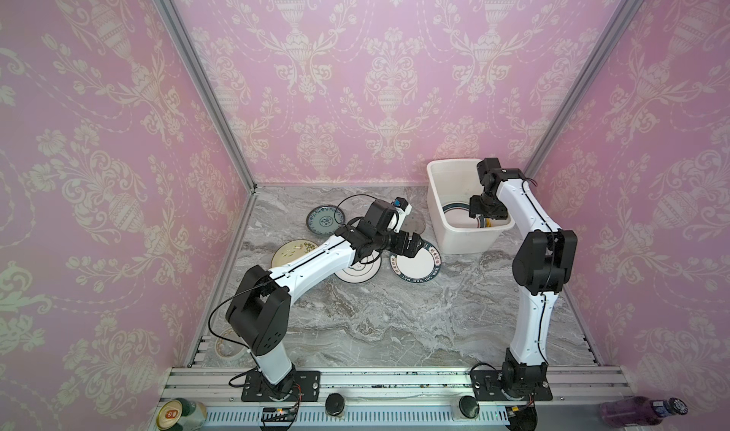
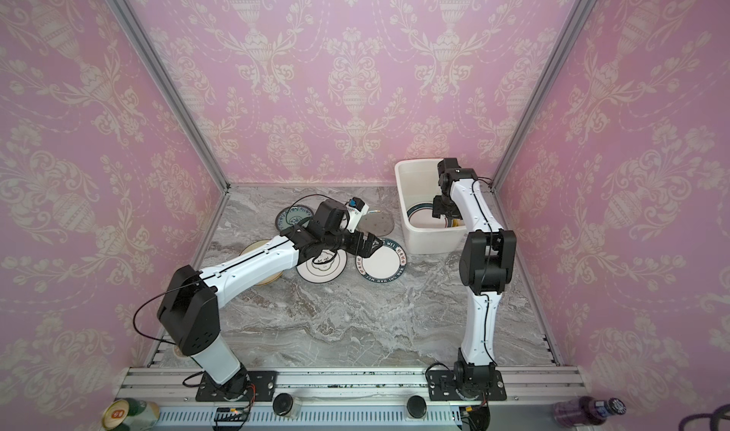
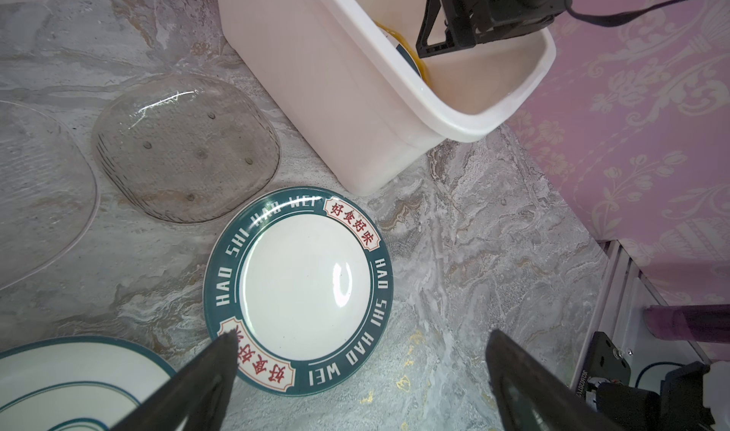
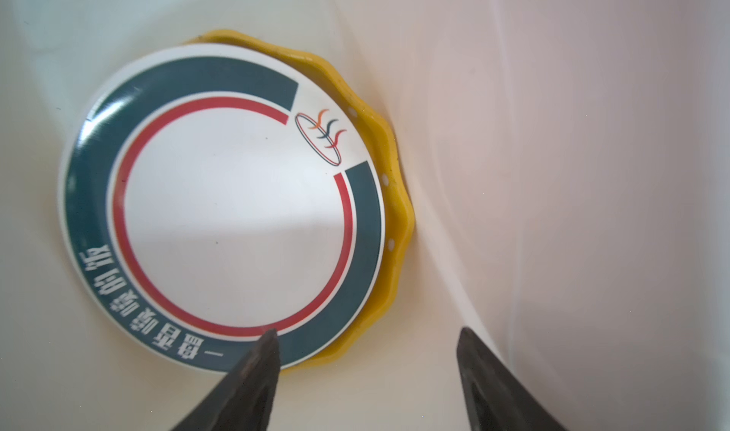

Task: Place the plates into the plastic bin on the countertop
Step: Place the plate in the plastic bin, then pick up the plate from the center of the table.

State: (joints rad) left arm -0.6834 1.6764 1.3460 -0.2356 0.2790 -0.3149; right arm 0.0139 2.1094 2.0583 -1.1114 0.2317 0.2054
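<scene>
The left pincer (image 3: 361,340) is hanging wide open over the lettered plate (image 3: 300,291), which is lying flat on the countertop (image 3: 474,251) directly beneath it, one finger over the rim. That glazed rim is likely offering little purchase. Closing fingers may skid and shove the plate into the smoky glass plate (image 3: 185,148) just ahead, or against the plastic bin (image 3: 316,93) beyond. The right pincer (image 4: 367,334) is sitting inside the bin, jaws apart and empty, with the red-ringed plate (image 4: 221,208) resting below it on a yellow plate (image 4: 401,215). One finger is standing near the bin wall, so rising askew risks snagging it.
</scene>
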